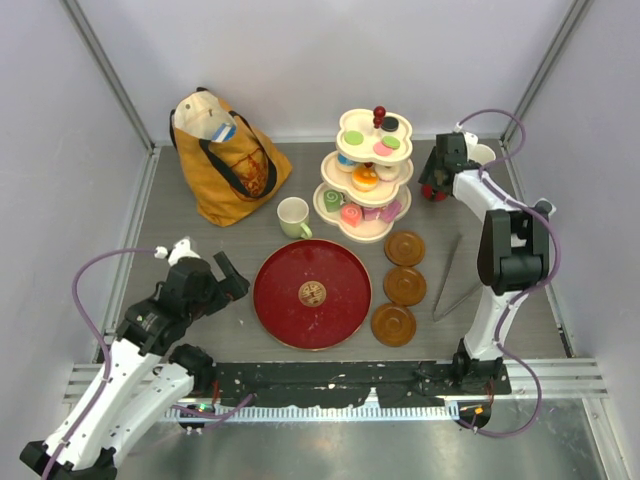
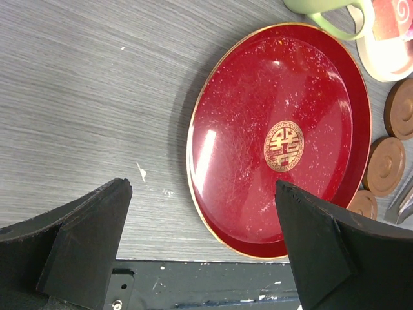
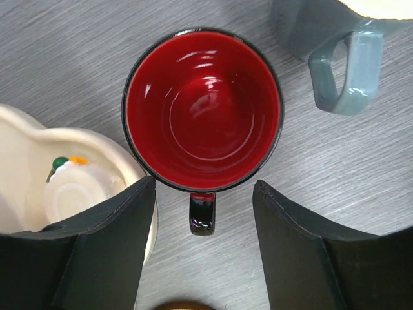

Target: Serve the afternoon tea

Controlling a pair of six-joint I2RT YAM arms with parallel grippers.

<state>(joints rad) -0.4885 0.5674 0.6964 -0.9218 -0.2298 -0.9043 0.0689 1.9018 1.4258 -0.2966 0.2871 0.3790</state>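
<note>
You are straddling the handle [image 3: 201,218] of the red mug [image 3: 203,103] with the right claw [image 3: 203,188], jaws apart, needing a firm pinch next; the left claw [image 2: 203,194] is hanging wide apart.

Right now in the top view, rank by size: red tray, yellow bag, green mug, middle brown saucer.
Largest, alike: yellow bag and red tray.
Then middle brown saucer.
Smallest: green mug.

red mug [image 3: 203,106], blk rim | grey-blue mug [image 3: 308,26] | pale grn mug [image 1: 293,216] | tray [image 2: 248,97] dk red, gold emblem
</note>
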